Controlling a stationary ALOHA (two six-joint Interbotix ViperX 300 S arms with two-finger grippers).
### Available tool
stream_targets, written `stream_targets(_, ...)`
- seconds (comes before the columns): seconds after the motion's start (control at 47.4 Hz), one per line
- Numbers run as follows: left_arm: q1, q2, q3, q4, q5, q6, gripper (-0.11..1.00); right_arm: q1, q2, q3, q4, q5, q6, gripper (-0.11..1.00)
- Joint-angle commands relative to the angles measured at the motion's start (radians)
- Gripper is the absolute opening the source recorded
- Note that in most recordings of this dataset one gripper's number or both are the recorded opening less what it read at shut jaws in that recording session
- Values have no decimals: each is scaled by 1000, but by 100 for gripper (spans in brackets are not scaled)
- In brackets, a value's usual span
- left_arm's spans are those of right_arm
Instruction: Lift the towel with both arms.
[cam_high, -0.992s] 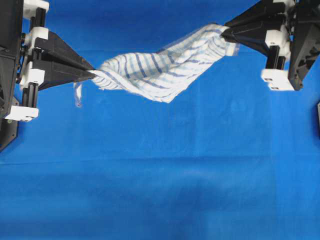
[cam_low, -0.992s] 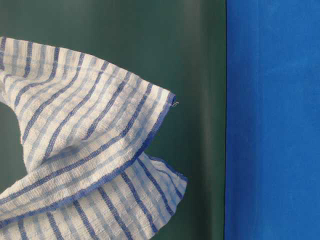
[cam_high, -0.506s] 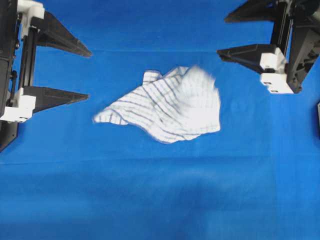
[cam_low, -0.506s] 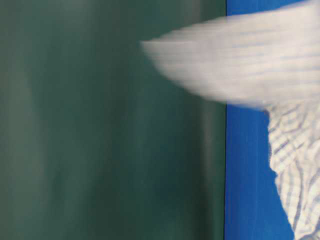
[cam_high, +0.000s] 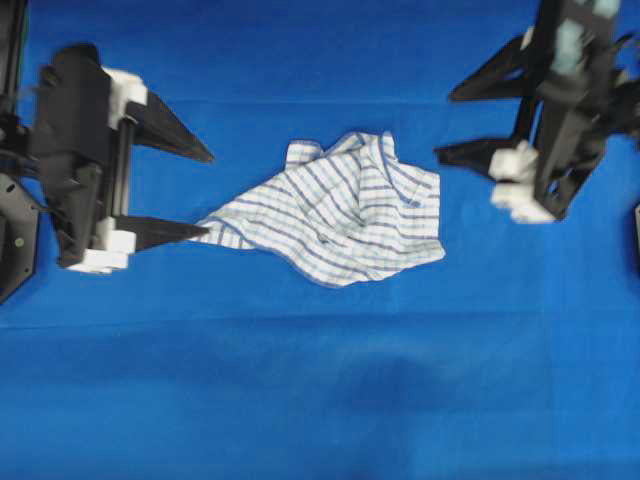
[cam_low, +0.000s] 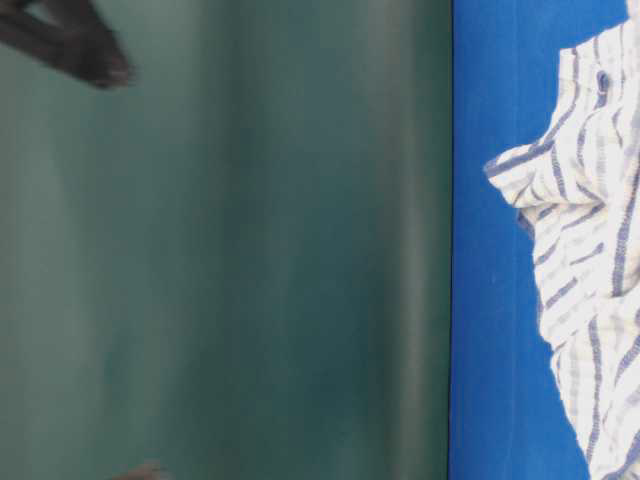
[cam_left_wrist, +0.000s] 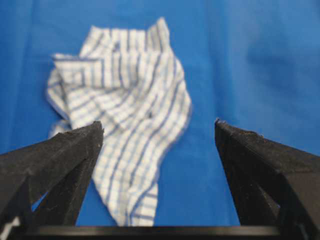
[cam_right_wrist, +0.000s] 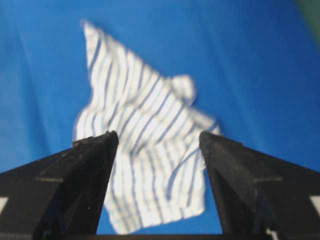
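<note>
Now we see the towel (cam_high: 335, 220) lying crumpled on the blue tablecloth (cam_high: 320, 380) that covers the desk, between our two pincers and held by neither. Our left pincer (cam_high: 205, 193) stands spread wide, its two black fingers pointing toward the towel; the nearer finger's tip (cam_high: 200, 231) sits just at the towel's pointed left corner, though we cannot tell whether it touches the cloth. From the left wrist view the towel (cam_left_wrist: 125, 120) lies ahead of that pincer (cam_left_wrist: 159, 127), its narrow end reaching down between the spread fingers, closer to the left-hand one. Our right pincer (cam_high: 445, 125) is spread wide as well, with the towel's right edge near its lower fingertip but apart from it. In the right wrist view the towel (cam_right_wrist: 145, 150) lies ahead of and partly between the parted fingers of that pincer (cam_right_wrist: 159, 137). The table-level view shows only a rumpled part of the towel (cam_low: 585, 250) resting on the tablecloth.
</note>
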Motion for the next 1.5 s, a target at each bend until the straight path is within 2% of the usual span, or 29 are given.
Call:
stream_targets(0.0,-5,17,34,-2,-57,0,88,20,26,31,2,-55,9,67)
stream_targets(0.127,-5,57,91,-2,-123,2,88,46,97,75,2,-124,18,67)
stream_targets(0.359,-6,172,167,-2,-255,0,88,74,230,89,2,-190,20,67)
stream_targets(0.528,-6,288,189,-2,-339,0,88,74,337,97,-2,-216,20,67)
stream_targets(0.907,-6,551,199,-2,-523,0,88,75,515,112,-2,-367,20,67)
stream_targets(1.203,-5,650,210,-3,-597,0,87,77,638,112,-2,-451,20,67)
stream_targets(1.393,6,672,202,-5,-607,0,85,75,649,112,0,-466,20,66)
stream_targets(1.477,15,673,199,-6,-607,0,81,75,649,112,-2,-465,18,66)
